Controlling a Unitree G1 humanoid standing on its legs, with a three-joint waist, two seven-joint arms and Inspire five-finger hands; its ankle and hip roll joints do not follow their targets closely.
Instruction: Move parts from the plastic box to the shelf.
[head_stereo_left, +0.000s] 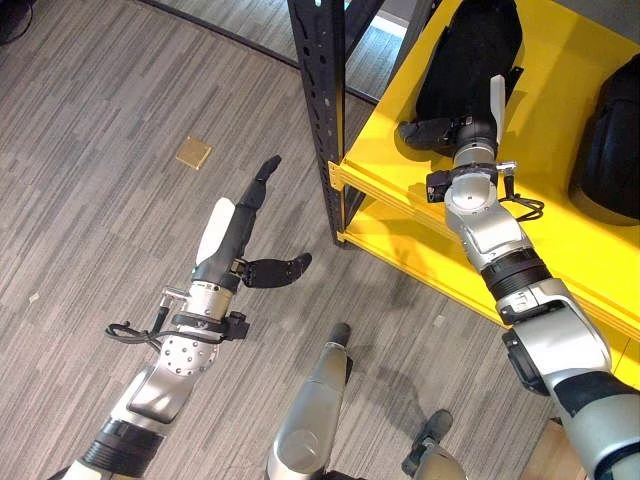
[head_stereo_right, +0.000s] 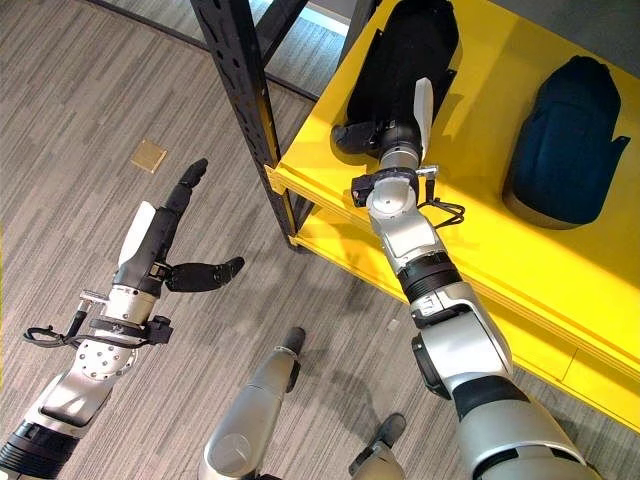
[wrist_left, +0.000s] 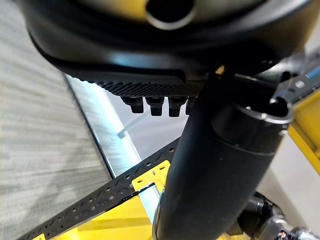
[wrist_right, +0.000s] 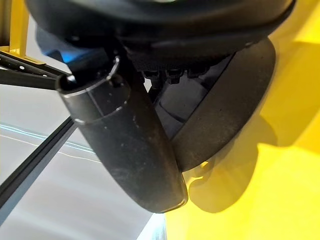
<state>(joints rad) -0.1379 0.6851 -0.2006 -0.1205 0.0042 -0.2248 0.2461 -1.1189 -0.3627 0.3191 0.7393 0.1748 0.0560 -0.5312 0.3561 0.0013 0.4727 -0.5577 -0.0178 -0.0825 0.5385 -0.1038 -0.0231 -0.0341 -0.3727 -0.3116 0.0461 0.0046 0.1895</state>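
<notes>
A long black part (head_stereo_left: 470, 50) lies on the yellow shelf (head_stereo_left: 400, 170) near its front left corner. My right hand (head_stereo_left: 445, 130) rests on the shelf at the near end of this part. Its fingers lie straight against the part and its black thumb (head_stereo_left: 497, 100) sticks out to the left. In the right wrist view the black part (wrist_right: 225, 110) curves just past the thumb (wrist_right: 125, 145). A second dark rounded part (head_stereo_right: 565, 140) sits farther right on the shelf. My left hand (head_stereo_left: 235, 225) hovers over the floor left of the shelf, open and empty.
The shelf's black perforated upright (head_stereo_left: 320, 100) stands between my two hands, with a lower yellow board (head_stereo_left: 420, 250) beneath. A small tan square (head_stereo_left: 193, 152) lies on the grey wood-pattern floor to the left.
</notes>
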